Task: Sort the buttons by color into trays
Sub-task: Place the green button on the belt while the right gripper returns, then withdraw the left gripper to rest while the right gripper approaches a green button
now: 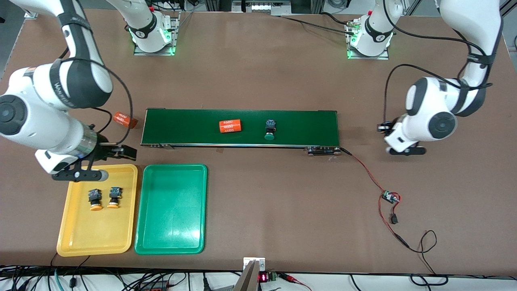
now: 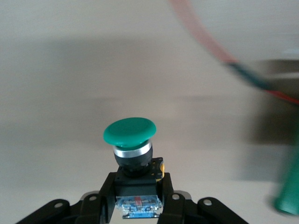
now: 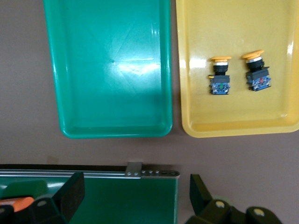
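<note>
**Green button in the left gripper, green tray still bare**

Front view: the yellow tray [image 1: 68,226] holds two yellow-capped buttons [image 1: 95,199], lying side by side; the green tray [image 1: 171,238] just beside it holds nothing. A green-capped button [image 1: 269,129] lies on the conveyor belt [image 1: 181,129], near an orange cylinder [image 1: 230,126]; a second orange cylinder [image 1: 121,118] lies off the belt at the right arm's end. The right gripper [image 1: 111,151] hangs over the table by the yellow tray's upper edge. The left gripper [image 1: 398,147] is over bare table past the belt's end.

Left wrist view: the left gripper [image 2: 138,205] is clamped on the body of a second green-capped button [image 2: 130,133], cap pointing away.

Right wrist view: the right gripper [image 3: 135,191] stands wide and holds nothing, above the belt's end, both trays in sight.

Count: four buttons, two trays, two cylinders. The yellow pair looks sorted; the step in hand is carrying the held green one to the near end of the conveyor belt
</note>
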Controlling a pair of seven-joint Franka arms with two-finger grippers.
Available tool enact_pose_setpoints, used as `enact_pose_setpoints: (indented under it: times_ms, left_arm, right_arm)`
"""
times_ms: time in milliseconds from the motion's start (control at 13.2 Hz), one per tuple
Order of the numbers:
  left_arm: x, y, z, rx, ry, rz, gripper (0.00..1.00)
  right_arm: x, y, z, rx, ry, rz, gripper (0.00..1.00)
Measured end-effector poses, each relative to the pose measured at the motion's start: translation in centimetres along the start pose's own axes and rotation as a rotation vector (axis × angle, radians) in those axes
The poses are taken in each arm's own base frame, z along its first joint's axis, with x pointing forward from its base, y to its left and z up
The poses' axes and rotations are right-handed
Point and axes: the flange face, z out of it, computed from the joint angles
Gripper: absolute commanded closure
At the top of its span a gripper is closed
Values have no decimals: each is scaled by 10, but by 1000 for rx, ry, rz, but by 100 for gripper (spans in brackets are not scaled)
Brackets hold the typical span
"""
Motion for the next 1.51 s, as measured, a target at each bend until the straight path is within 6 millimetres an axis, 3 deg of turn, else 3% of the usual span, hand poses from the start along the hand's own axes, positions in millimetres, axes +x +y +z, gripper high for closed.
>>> enact_pose_setpoints:
  times_ms: [151, 454, 605, 757, 832, 908, 984, 1362, 1513]
  left_arm:
    - [-5, 60, -12, -84, 20, 38, 81]
    - [-20, 160, -16, -167, 128, 88, 81]
    - [-29, 201, -9, -196, 160, 60, 80]
    - [-35, 227, 4, -210, 167, 36, 75]
    - [-37, 233, 9, -212, 164, 27, 71]
    - [-38, 236, 13, -213, 160, 21, 54]
    - [-37, 235, 15, -212, 158, 17, 1]
    - [-37, 232, 11, -213, 158, -4, 0]
    - [-36, 220, -16, -204, 160, -19, 0]
  right_arm:
    - [-1, -2, -2, -2, 0, 10, 0]
    - [-1, 4, 0, -7, -10, 25, 0]
    - [-3, 4, 0, -10, -21, 31, 0]
    - [-4, 4, -2, -11, -23, 33, 0]
    - [-4, 4, -3, -11, -23, 33, 0]
    - [-4, 4, -3, -12, -24, 34, 0]
    - [-4, 4, -3, -12, -24, 34, 0]
    - [-7, -4, -1, -14, -34, 34, 0]
    - [-12, -20, 1, -19, -46, 39, 0]
